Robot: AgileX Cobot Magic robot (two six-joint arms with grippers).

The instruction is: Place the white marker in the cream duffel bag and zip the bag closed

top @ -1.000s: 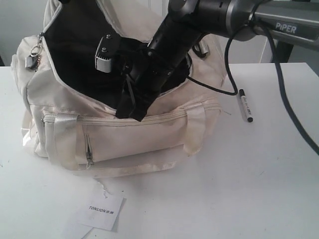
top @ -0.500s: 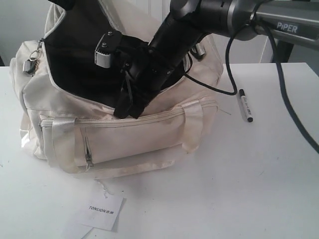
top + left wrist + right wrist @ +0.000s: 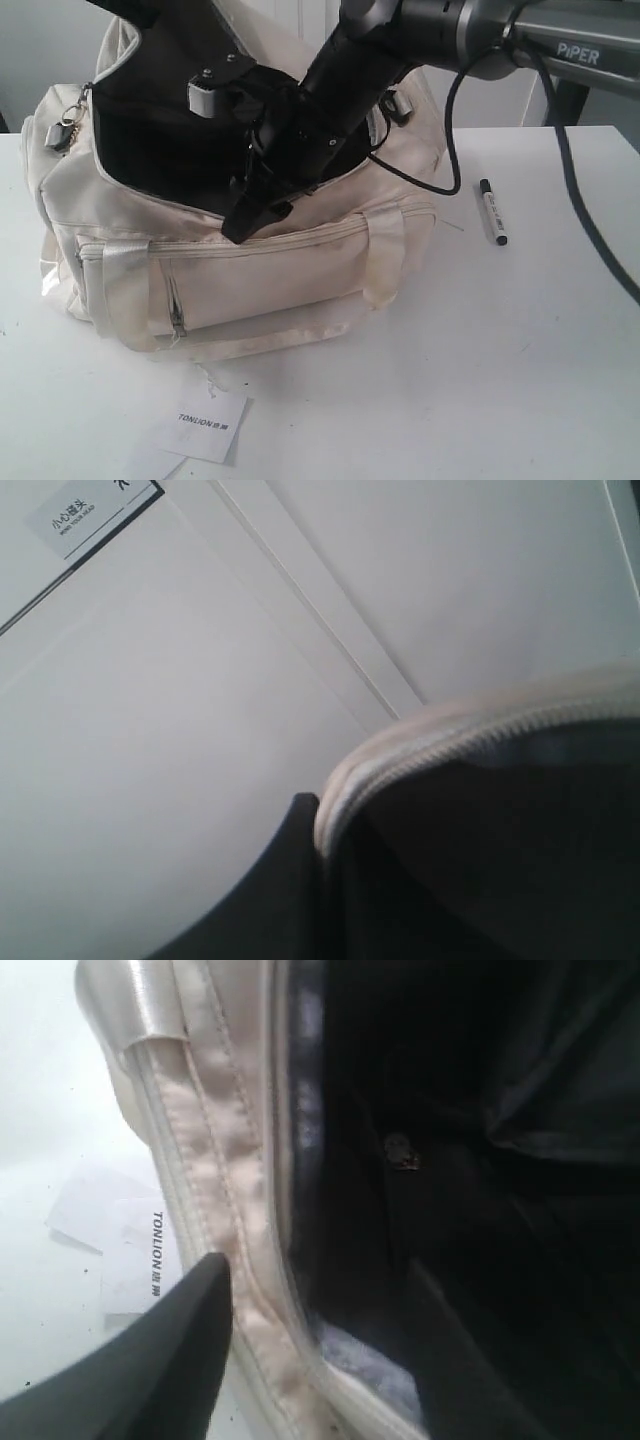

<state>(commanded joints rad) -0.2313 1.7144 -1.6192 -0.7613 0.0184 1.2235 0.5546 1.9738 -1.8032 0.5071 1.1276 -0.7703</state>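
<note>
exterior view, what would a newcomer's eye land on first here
The big cream duffel bag fills the left and middle of the table, its top gaping open on a dark lining. A dark robot arm plunges down from the upper right, its fingers at the bag's front rim. The white marker lies alone on the table to the bag's right.

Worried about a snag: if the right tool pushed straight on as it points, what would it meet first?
Probably the front zip rim of the cream duffel bag, just under the right tool; depth is unclear.
</note>
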